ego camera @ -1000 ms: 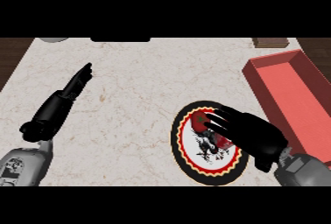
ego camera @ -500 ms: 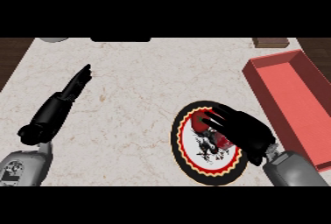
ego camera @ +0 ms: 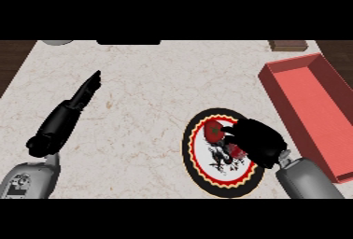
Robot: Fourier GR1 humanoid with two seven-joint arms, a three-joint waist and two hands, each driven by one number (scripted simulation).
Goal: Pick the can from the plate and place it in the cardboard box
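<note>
The plate (ego camera: pixel 207 175) is the landmark here: a round plate with a black rim, a thin yellow and red ring, and a white middle with a dark drawing. It lies flat on the marble table (ego camera: pixel 151 93), toward the lower right of the table.

The can (ego camera: pixel 219 135) is red and it lies on the middle right part of the plate, inside the rim. The right robot hand (ego camera: pixel 258 144) is over the right half of the plate. Its black fingers are curled around the can from the right side, so the right part of the can is hidden under them. I cannot tell if the can touches the plate or is a little above it.

The cardboard box (ego camera: pixel 276 77) is a long reddish open box, to the right of the plate and reaching further up from it. It is apart from the plate's rim.

The left robot hand (ego camera: pixel 86 91) is well to the left of the plate and higher up than it. Its fingers are straight and close together, pointing away from the robot, and it holds nothing.
</note>
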